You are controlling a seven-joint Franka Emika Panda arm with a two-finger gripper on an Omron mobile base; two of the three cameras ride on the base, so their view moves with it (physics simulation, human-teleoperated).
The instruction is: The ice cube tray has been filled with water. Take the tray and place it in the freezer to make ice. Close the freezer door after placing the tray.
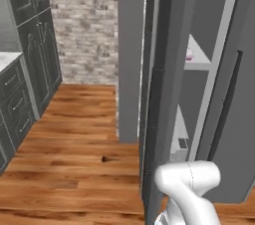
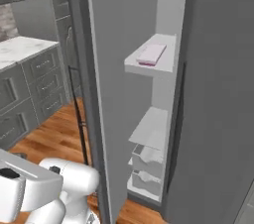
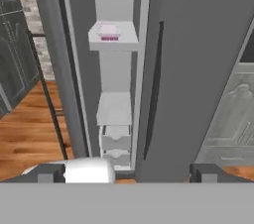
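- Hand view puts our claw [image 3: 124, 173] nearest, its dark tips spread wide and pinching nothing.
- We risk sweeping the half-open freezer door [image 2: 106, 94] unevenly so it fails to latch.
- Farther in, the ice cube tray [image 2: 152, 54] lies on the upper freezer [image 2: 218, 94] shelf, near its front edge; its water is too small to make out.
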